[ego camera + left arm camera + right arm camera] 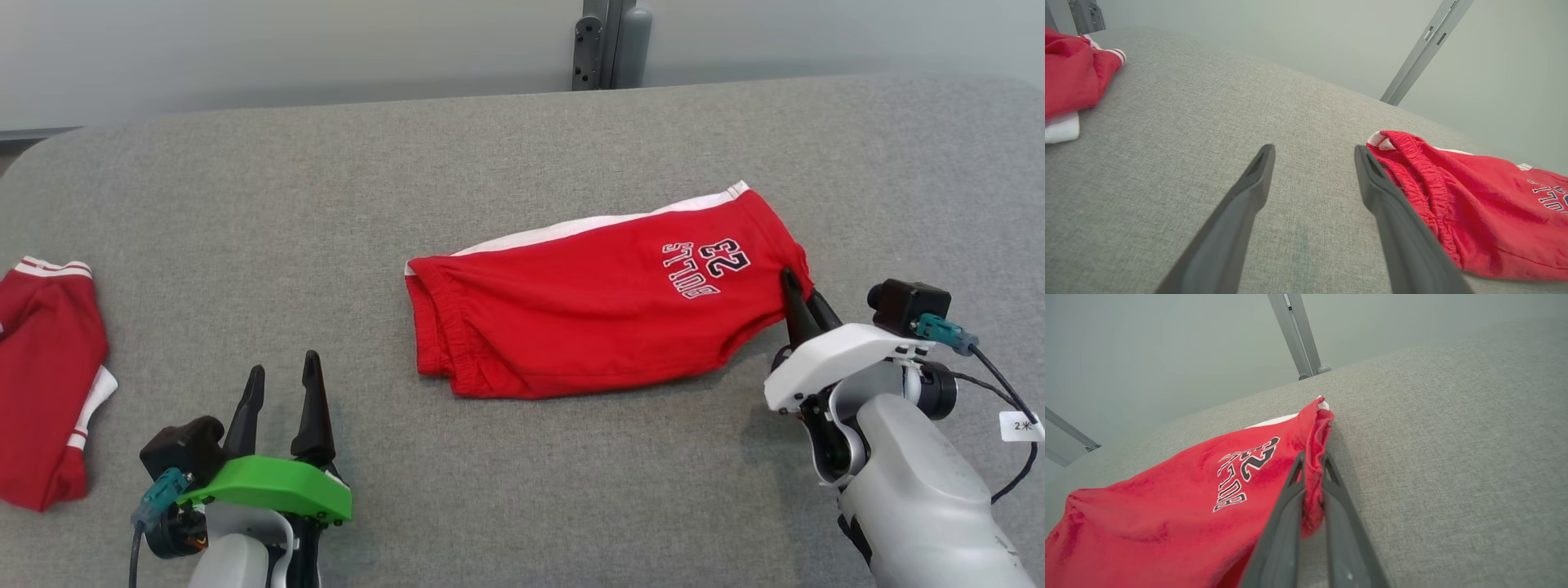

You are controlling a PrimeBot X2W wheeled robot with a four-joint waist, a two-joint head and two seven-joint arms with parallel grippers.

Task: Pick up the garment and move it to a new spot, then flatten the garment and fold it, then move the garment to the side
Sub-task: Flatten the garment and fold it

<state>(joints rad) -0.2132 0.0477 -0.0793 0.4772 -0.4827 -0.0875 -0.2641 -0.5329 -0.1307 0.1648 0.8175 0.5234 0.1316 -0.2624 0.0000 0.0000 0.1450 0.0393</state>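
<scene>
The garment (604,302) is a pair of red shorts with white side stripes and "BULLS 23" print, lying folded across the middle of the grey table (490,147). My right gripper (796,286) is shut on its right hem edge; in the right wrist view the red cloth (1167,514) is pinched between the two dark fingers (1286,510). My left gripper (282,380) stands open at the lower left, well short of the shorts' waistband (1412,175), with bare table between its fingers (1249,192).
A second red garment (45,367) with white trim lies at the table's left edge, also seen as red cloth (1073,77) in the left wrist view. A grey metal post (608,45) stands behind the table's far edge.
</scene>
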